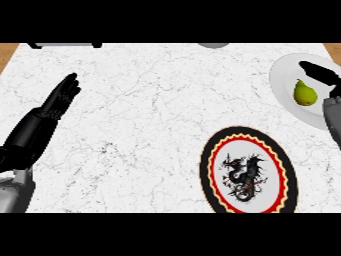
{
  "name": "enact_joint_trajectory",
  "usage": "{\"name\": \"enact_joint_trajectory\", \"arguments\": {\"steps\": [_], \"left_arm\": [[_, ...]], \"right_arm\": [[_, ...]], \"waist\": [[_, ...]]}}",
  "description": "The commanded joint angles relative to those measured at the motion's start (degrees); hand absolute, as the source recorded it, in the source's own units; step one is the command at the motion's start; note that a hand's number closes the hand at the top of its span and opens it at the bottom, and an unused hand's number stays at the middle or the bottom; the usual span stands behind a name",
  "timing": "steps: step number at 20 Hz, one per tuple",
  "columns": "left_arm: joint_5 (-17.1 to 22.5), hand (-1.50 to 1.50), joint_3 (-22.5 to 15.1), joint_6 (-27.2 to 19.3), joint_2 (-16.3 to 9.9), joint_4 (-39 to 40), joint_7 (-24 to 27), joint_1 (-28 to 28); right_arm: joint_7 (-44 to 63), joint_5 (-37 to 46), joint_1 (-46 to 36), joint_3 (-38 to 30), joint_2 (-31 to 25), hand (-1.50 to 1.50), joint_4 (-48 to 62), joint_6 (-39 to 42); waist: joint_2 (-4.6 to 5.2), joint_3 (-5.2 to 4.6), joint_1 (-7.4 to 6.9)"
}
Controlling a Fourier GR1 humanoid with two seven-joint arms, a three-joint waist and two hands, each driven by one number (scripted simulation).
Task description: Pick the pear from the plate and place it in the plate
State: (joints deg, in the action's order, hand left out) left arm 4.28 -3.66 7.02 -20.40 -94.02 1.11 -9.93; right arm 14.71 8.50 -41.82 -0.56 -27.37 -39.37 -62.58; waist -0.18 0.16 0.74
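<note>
A yellow-green pear [303, 93] lies on a plain white plate [285, 85] at the counter's right edge. My right hand [328, 76] hovers over that plate just right of the pear, one straight finger pointing up-left above it, not touching the fruit. A second plate [248, 170] with a black rim, a red and yellow ring and a black dragon design sits lower, near the front. My left hand [61, 96] rests open at the left, fingers straight.
The white marble counter [151, 115] has wooden strips at its far left and right corners. A dark bar [64, 45] and a grey round object [213, 45] show at the back edge.
</note>
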Motion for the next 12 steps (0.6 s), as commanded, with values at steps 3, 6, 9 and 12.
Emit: {"name": "enact_joint_trajectory", "arguments": {"steps": [3, 6, 9, 12], "left_arm": [[-0.27, 0.0, 1.65, 0.88, -0.38, 0.57, 1.26, 1.55], [-2.63, 0.0, -0.75, 0.04, 2.0, -2.67, -0.15, 3.01], [0.22, 0.0, 1.82, 2.77, 0.92, -0.71, -1.33, 0.36], [-2.07, 0.0, 0.36, 1.45, 2.81, -3.93, 0.28, 4.87]], "right_arm": [[-6.53, -6.64, 15.04, -3.02, 1.31, -1.5, -21.84, 2.69], [-0.89, -4.27, 20.08, -1.4, -1.64, -1.5, -29.3, 3.5], [-5.01, -5.41, 30.67, -2.62, -0.01, -1.5, -37.86, 3.17], [-2.2, -3.45, 37.96, -2.23, -0.17, -1.5, -45.57, 2.54]], "waist": [[-0.4, -0.19, 1.12], [-0.16, -0.21, 0.04], [-0.06, -0.18, 0.17], [-0.13, -0.19, 0.01]]}}
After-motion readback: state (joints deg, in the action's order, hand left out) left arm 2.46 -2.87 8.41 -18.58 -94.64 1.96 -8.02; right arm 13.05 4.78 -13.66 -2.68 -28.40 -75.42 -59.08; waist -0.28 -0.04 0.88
